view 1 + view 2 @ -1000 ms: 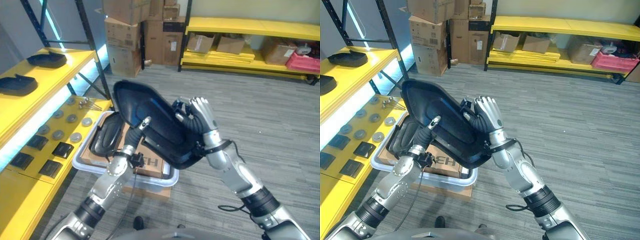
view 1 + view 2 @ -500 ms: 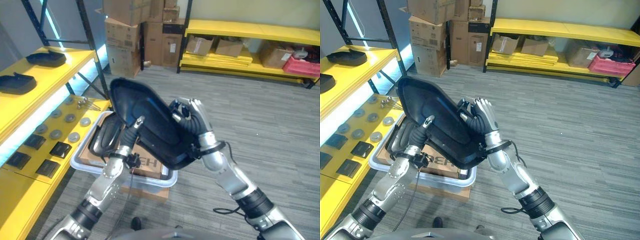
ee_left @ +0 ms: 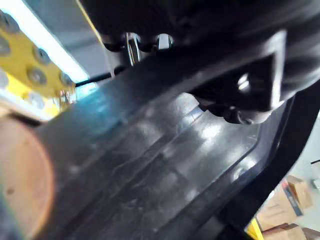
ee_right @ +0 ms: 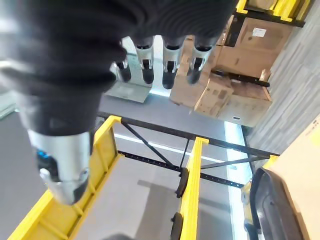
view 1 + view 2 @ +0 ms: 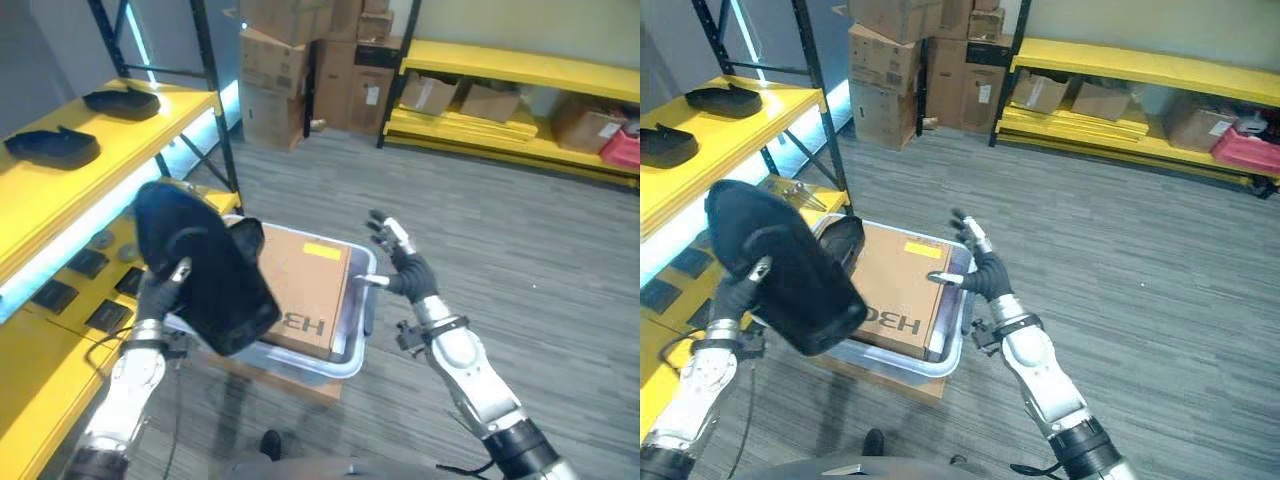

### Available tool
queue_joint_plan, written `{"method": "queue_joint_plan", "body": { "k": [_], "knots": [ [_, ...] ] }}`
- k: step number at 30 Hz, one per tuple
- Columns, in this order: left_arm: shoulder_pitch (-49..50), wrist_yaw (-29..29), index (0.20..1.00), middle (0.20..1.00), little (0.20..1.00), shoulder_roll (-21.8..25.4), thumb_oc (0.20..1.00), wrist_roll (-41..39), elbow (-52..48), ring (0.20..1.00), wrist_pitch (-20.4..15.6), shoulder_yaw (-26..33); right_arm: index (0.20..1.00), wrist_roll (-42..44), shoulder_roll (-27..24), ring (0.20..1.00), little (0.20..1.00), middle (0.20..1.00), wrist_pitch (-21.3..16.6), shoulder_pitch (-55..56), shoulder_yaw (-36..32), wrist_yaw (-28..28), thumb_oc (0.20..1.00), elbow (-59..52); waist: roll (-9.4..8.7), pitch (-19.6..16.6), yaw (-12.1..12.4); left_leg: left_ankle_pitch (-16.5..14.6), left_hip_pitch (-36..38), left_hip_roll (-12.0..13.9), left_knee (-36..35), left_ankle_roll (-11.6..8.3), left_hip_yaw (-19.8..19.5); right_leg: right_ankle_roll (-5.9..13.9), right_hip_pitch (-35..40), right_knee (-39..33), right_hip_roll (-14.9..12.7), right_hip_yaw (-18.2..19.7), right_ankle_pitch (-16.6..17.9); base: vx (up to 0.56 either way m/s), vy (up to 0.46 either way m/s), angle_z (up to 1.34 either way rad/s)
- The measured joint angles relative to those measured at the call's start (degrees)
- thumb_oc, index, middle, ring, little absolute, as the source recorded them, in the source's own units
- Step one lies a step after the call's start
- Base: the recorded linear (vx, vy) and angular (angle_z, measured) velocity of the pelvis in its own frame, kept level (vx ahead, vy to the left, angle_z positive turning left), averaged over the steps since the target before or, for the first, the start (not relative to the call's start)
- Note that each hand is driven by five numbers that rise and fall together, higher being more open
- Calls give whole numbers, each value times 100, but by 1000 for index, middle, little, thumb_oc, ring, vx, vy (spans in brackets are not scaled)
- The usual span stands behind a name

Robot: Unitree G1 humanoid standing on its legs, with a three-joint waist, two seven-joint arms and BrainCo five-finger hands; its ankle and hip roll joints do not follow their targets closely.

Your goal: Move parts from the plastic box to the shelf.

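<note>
A large black moulded part (image 5: 205, 270) hangs over the left end of the plastic box (image 5: 345, 355), and my left hand (image 5: 158, 292) is shut on it from below. Up close, the part's ribbed inner face (image 3: 150, 160) lies right against that hand. My right hand (image 5: 405, 268) hovers open over the box's right rim, its fingers (image 4: 170, 55) straight and holding nothing. A second black part (image 5: 843, 240) lies in the box on top of a cardboard box (image 5: 300, 285). The yellow shelf (image 5: 95, 180) is on my left, with two black parts (image 5: 55, 145) on its upper level.
The shelf's lower level (image 5: 75, 275) holds small discs and black squares. A dark shelf upright (image 5: 215, 120) stands just beyond the box. Stacked cartons (image 5: 300, 60) and a low yellow rack (image 5: 520, 100) line the back wall, with grey floor in between.
My right hand has let go of the black part and drawn back to the right, open. My left hand alone has carried the part left toward the shelf. The camera has shifted.
</note>
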Motion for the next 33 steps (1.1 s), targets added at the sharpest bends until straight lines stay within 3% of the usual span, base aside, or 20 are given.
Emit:
{"method": "queue_joint_plan", "body": {
  "k": [7, 9, 11, 12, 13, 14, 15, 16, 17, 18, 19, 20, 22, 23, 25, 28, 29, 31, 32, 33],
  "knots": [
    [371, 278, 200, 200, 200, -12, 200, 542, -52, 200, -70, 535, 1000, 869, 43, 1000, 1000, 1000, -7, 358, -192, 439, 1000, 29, 1, 59, 262, 5, -47, -13, 0, -7, -127, 1, 35, 13, 2, -191, -61, -32, -40, 15],
    [379, 315, 200, 200, 200, -46, 200, 610, -209, 200, -124, 542, 1000, 1011, 95, 1000, 1000, 1000, -61, 277, -27, 521, 1000, 82, 13, 100, 481, 152, -146, -47, 8, -143, -261, -2, 23, 16, 72, -363, -75, -61, -33, 38],
    [173, 332, 200, 200, 200, -134, 200, 714, -420, 200, -250, 515, 1000, 1108, 106, 1000, 1000, 1000, -69, 85, 142, 582, 1000, 272, -3, 195, 495, 196, -285, -19, 9, -181, -535, -36, 17, -22, 53, -735, -145, -48, -6, 96],
    [200, 366, 200, 200, 200, -182, 200, 744, -499, 200, -305, 534, 1000, 1109, 201, 1000, 1000, 1000, -55, -88, 236, 693, 1000, 327, 89, 313, 813, 250, -392, -14, 19, -228, -406, -20, 121, 42, 120, -874, -133, -84, 39, 91],
    [207, 366, 200, 200, 200, -339, 200, 761, -697, 200, -245, 484, 1000, 1119, 284, 1000, 1000, 1000, -63, -104, 200, 692, 1000, 264, 150, 370, 884, 289, -496, -82, 167, -306, -573, 23, 124, 118, 143, -1062, -172, -39, 59, 127],
    [32, 368, 200, 200, 200, -527, 200, 785, -850, 200, -354, 446, 1000, 1238, 304, 1000, 1000, 1000, -199, -105, 247, 633, 1000, 315, 149, 352, 830, 131, -669, -159, 178, -429, -705, -1, 238, 25, 125, -1650, -204, -7, 78, 190],
    [-100, 397, 200, 200, 200, -563, 200, 781, -917, 200, -433, 354, 1000, 1238, 321, 1000, 1000, 1000, -212, -179, 305, 636, 1000, 373, 114, 391, 750, -62, -800, -60, 205, -395, -316, -30, 263, 15, 19, -1997, -255, 115, 111, 247],
    [-247, 474, 200, 200, 200, -418, 200, 778, -938, 200, -580, 332, 1000, 1218, 319, 1000, 1000, 1000, -143, -570, 490, 705, 1000, 611, -125, 537, 1073, -22, -991, 144, 336, -261, 891, -106, 241, 22, -314, -2532, -372, 144, 162, 217],
    [-263, 476, 200, 200, 200, -307, 200, 807, -911, 200, -563, 346, 1000, 1219, 311, 1000, 1000, 1000, -147, -670, 519, 704, 1000, 614, -231, 555, 1080, -83, -1041, 317, 480, -335, 1880, 25, 321, 32, -442, -2849, -296, 174, 195, 211],
    [-247, 476, 200, 200, 200, -268, 200, 842, -918, 200, -572, 377, 1000, 1215, 297, 1000, 1000, 1000, -151, -724, 506, 699, 1000, 557, -205, 541, 999, -168, -1046, 543, 610, -289, 2696, 73, 447, 51, -495, -3218, -326, 141, 206, 178],
    [-189, 476, 200, 200, 200, -264, 200, 869, -923, 200, -593, 390, 1000, 1213, 248, 1000, 1000, 1000, -161, -725, 482, 696, 1000, 481, -171, 523, 959, -274, -1033, 751, 652, -189, 3180, 137, 516, 124, -504, -3438, -352, 205, 211, 174],
    [-53, 473, 200, 200, 200, -277, 200, 876, -942, 200, -599, 404, 1000, 1212, 201, 1000, 1000, 1000, -161, -713, 456, 688, 1000, 408, -27, 447, 907, -362, -1030, 875, 667, -148, 3369, 152, 589, 216, -518, -3502, -361, 298, 322, 193],
    [310, 447, 200, 200, 200, -273, 200, 917, -940, 200, -602, 540, 1000, 1209, 179, 1000, 1000, 1000, -159, -706, 365, 671, 1000, 391, 130, 383, 816, 195, -914, 541, 576, 319, 3141, 169, 880, 414, -791, -3403, -345, 237, 267, 154],
    [410, 455, 200, 200, 200, -281, 200, 916, -937, 200, -595, 621, 1000, 1208, 280, 1000, 1000, 1000, -132, -716, 385, 663, 1000, 405, 68, 401, 898, 173, -874, 433, 567, 419, 3073, 163, 884, 541, -948, -3339, -366, 275, 317, 67],
    [421, 477, 200, 200, 200, -296, 200, 901, -901, 200, -539, 830, 1000, 1181, 385, 1000, 1000, 1000, -61, -841, 495, 686, 1000, 415, 79, 413, 1034, 96, -837, 388, 496, 520, 2872, 201, 705, 566, -928, -3113, -659, 276, 334, 51],
    [185, 434, 200, 200, 200, -57, 200, 865, -908, 200, -528, 882, 1000, 1002, 611, 1000, 1000, 1000, -41, -997, 470, 672, 1000, 416, -133, 426, 1096, -127, -563, 126, 473, 538, 2665, 276, 268, 798, -1312, -2981, -221, 278, 392, 52],
    [159, 421, 200, 200, 200, 98, 200, 866, -890, 200, -530, 884, 1000, 978, 736, 1000, 1000, 1000, -40, -1014, 498, 658, 1000, 405, -224, 406, 1033, -389, -380, -178, 504, 558, 2530, 469, 133, 1565, -1728, -2998, -15, 286, 380, 54],
    [155, 395, 200, 200, 200, 147, 200, 864, -925, 200, -548, 800, 1000, 977, 725, 1000, 1000, 1000, -51, -1006, 522, 590, 1000, 375, -70, 405, 810, -450, -159, -262, 409, 633, 2242, 444, -31, 2563, -2095, -2773, -72, 187, 195, 64],
    [110, 384, 200, 200, 200, 165, 200, 865, -929, 200, -594, 803, 1000, 970, 766, 1000, 1000, 1000, -55, -979, 534, 558, 1000, 378, -41, 390, 789, -481, -116, -324, 360, 653, 2210, 476, -256, 2973, -2228, -2422, -97, 192, 129, 48],
    [8, 393, 200, 200, 200, 262, 200, 847, -940, 200, -624, 750, 1000, 896, 751, 1000, 1000, 1000, -54, -973, 580, 540, 1000, 383, 5, 414, 726, -419, -111, -387, 348, 685, 2114, 503, -632, 3377, -2192, -1828, -316, 255, 86, 39]
  ]
}}
